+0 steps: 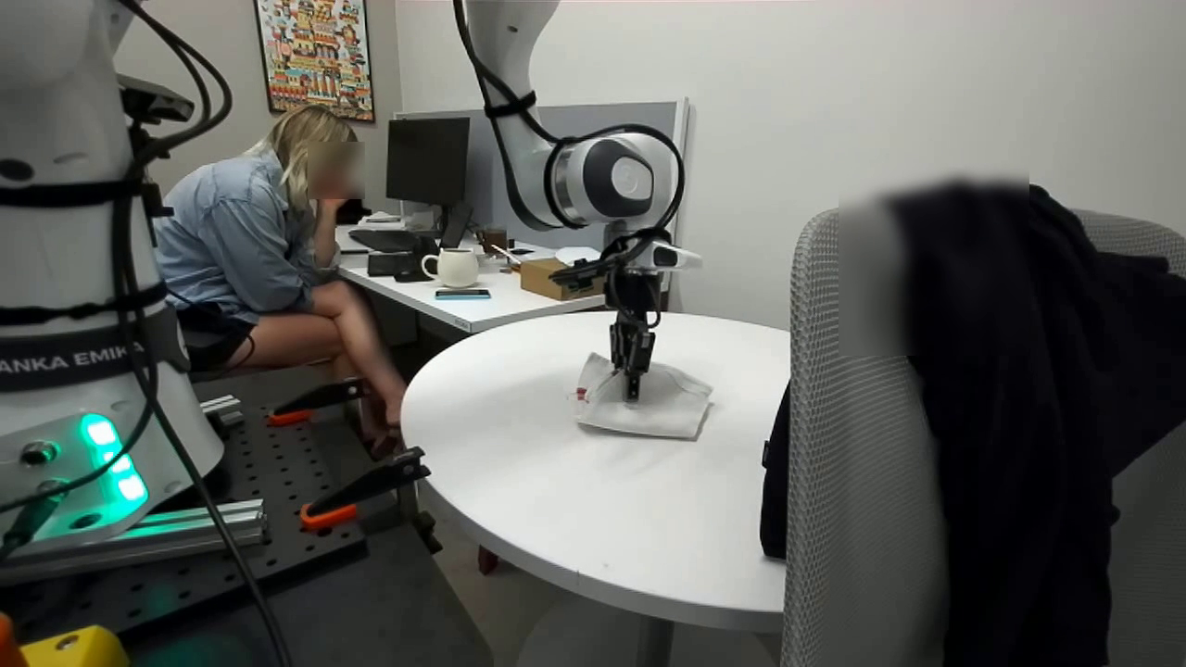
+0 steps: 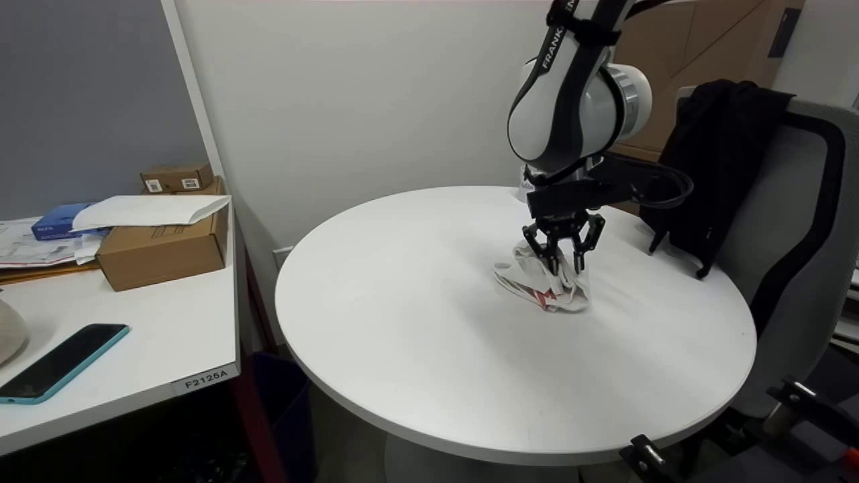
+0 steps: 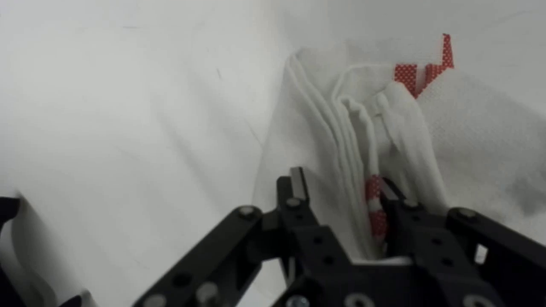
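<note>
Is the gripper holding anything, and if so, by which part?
Nothing, it seems: the gripper stands open astride folds of the white cloth, with a visible gap between one of its fingers and those folds.

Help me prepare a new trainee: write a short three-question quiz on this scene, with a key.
1. True or false: the jaws of the gripper stand apart.
2. Which accent colour shows on the pale cloth: a) blue, b) red, c) green?
3. What is draped over the chair in both exterior views?

Key:
1. True; folds of the pale cloth show between them in the wrist view.
2. b) red.
3. A dark garment.
</note>
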### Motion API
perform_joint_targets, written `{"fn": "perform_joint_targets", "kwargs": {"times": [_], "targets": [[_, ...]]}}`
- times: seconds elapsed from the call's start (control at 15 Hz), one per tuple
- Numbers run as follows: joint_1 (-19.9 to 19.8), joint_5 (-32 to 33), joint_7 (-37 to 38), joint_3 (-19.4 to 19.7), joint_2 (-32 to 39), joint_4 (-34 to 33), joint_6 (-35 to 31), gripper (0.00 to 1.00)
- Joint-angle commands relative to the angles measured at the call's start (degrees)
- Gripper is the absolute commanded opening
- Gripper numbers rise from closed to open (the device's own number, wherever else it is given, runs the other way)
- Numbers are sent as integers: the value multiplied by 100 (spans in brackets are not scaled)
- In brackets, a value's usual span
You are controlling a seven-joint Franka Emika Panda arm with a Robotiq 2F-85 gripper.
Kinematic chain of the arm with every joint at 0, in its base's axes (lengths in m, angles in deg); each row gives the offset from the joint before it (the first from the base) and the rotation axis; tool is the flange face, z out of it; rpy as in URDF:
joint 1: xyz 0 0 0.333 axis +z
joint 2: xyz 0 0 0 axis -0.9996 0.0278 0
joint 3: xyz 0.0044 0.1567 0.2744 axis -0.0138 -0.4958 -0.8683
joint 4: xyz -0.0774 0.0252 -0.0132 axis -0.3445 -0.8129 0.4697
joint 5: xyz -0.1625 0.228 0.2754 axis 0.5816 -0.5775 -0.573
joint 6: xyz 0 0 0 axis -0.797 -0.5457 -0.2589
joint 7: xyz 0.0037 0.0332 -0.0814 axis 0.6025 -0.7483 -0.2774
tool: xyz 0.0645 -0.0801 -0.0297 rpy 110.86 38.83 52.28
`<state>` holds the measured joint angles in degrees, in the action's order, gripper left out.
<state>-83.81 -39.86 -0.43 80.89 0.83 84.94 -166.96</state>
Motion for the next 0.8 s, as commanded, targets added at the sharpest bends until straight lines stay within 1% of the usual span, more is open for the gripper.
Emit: {"fn": "perform_joint_targets", "kwargs": {"times": [0.0, 0.13, 0.27, 0.33, 0.53, 0.73], "targets": [[-172, -580, -456, -121, -207, 37, 98, 71], [-242, -866, -822, -227, -511, 155, 225, 84], [-250, -942, -1166, -285, -829, 237, 383, 98], [-237, -926, -1306, -298, -1033, 279, 511, 100], [-272, -875, -1624, -341, -1639, 346, 953, 100], [-333, -729, -1852, -323, -2232, 544, 1142, 100]]}}
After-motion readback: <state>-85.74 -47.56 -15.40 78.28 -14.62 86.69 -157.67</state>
